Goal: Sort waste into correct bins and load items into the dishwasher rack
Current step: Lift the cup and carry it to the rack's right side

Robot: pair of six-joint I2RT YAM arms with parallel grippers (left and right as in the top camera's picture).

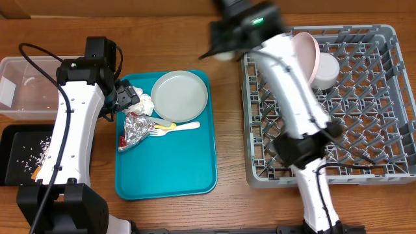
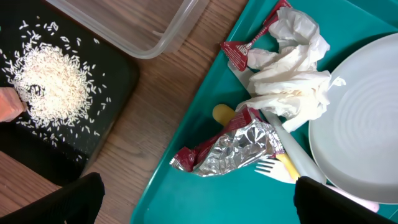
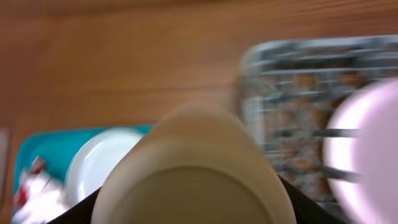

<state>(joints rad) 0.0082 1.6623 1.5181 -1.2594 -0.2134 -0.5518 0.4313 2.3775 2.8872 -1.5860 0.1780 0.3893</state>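
Wood table, tray at 9 o'clock of rack. Right gripper looks pinched on cup off rack's 11 o'clock, so I'd seat it between pegs. Left gripper hangs spread over napkin, tray's 10 o'clock.

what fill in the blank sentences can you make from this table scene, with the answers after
1. The black tray holds loose white ____.
2. The grey-green plate rests on the ____ serving tray.
3. The pink plate and the white bowl stand in the dishwasher ____.
4. The crumpled foil partly covers the yellow ____.

Missing words: rice; teal; rack; spoon
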